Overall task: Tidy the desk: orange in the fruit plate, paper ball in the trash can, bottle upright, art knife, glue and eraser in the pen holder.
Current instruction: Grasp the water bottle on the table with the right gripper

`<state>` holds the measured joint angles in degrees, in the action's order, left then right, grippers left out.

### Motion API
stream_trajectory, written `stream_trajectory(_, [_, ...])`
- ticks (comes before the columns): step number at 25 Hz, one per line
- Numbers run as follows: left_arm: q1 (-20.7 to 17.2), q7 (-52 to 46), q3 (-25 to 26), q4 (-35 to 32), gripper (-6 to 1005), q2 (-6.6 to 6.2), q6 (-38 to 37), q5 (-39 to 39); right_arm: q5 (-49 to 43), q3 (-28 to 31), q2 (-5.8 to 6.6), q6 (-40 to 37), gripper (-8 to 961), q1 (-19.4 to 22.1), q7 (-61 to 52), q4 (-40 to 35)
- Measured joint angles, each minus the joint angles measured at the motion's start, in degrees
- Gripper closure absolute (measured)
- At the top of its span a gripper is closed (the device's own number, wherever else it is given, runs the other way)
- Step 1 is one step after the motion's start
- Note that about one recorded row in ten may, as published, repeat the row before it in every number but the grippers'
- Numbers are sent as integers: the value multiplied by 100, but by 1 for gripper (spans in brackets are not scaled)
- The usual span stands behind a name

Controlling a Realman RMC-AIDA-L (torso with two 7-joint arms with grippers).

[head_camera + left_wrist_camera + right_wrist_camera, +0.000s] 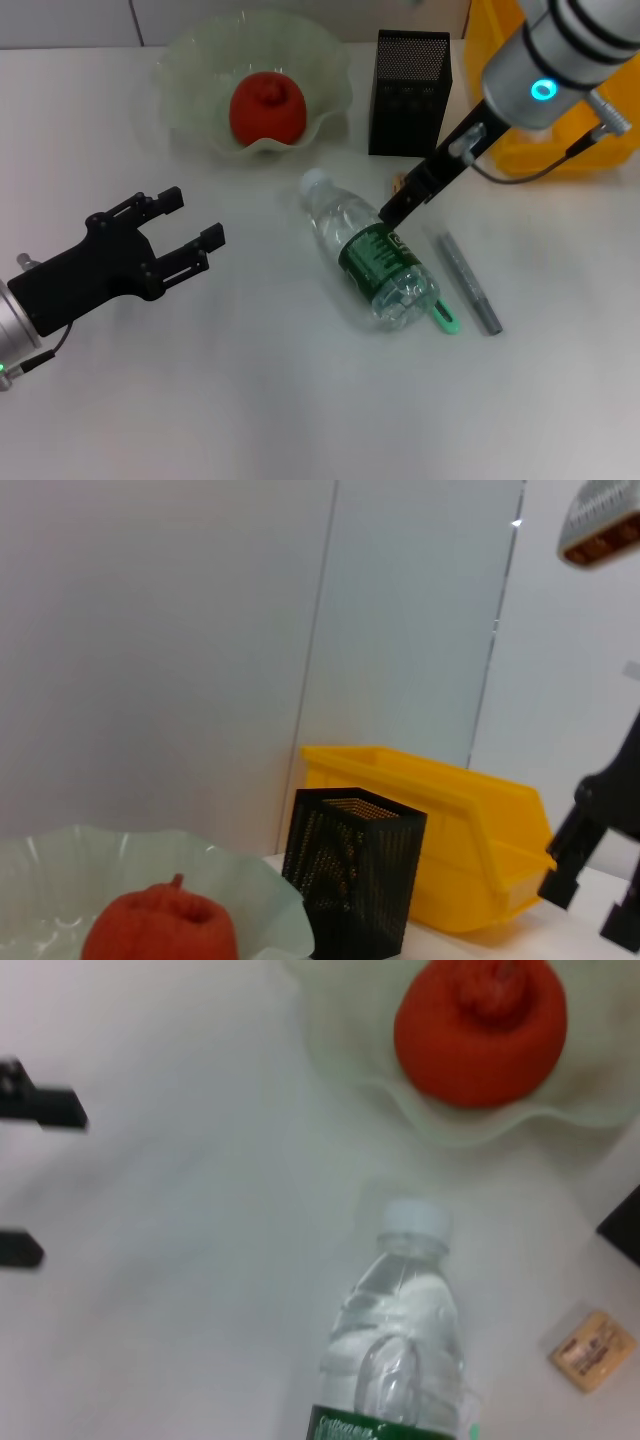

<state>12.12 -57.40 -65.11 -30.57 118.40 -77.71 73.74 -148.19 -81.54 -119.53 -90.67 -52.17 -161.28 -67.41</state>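
The orange (267, 108) sits in the wavy pale-green fruit plate (330, 75) at the back. In mid-table the clear bottle (370, 255) lies on its side, white cap toward the plate. My right gripper (398, 205) hovers just above its green label, beside the small tan eraser (592, 1350). The grey art knife (468, 283) lies right of the bottle. A green piece (446, 320) pokes out at the bottle's base; I cannot tell whether it is the glue. The black mesh pen holder (410, 92) stands behind. My left gripper (195, 218) rests open at the left. The paper ball shows partly in the yellow bin.
A yellow bin (560, 150) stands at the back right, behind my right arm and next to the pen holder. In the left wrist view the bin (440, 830) sits just beyond the pen holder (350, 885).
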Motion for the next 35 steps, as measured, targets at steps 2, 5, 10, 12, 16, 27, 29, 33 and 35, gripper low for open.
stream_trajectory(2, [-7, 1, 19, 6, 237, -2, 1, -2, 38, -132, -8, 105, 112, -60, -28, 238])
stream_trajectory(5, [-40, 6, 71, 23, 238, -2, -6, -11, 70, -393, -17, 286, 112, -139, -115, 531])
stream_trajectory(10, [-50, 17, 126, 128, 240, -2, -11, -14, 260, -771, -37, 568, 112, -258, -179, 898])
stream_trajectory(12, [-50, 19, 168, 154, 240, -1, -14, -16, 328, -825, -39, 612, 112, -291, -180, 982])
stream_trajectory(16, [-52, 20, 185, 166, 242, -2, -20, -17, 516, -975, -39, 821, 112, -375, -234, 1237])
stream_trajectory(27, [-3, 26, 217, 267, 245, -1, 10, -19, 914, -1286, -36, 1348, 112, -626, -242, 1953])
stream_trajectory(29, [5, 26, 229, 284, 246, -2, 14, -19, 966, -1346, -35, 1397, 112, -663, -242, 2032])
stream_trajectory(33, [9, 27, 236, 291, 245, -1, 20, -18, 1128, -1497, -35, 1538, 111, -739, -220, 2221])
stream_trajectory(35, [10, 27, 236, 291, 245, -1, 20, -18, 1264, -1707, -35, 1629, 115, -768, -215, 2266])
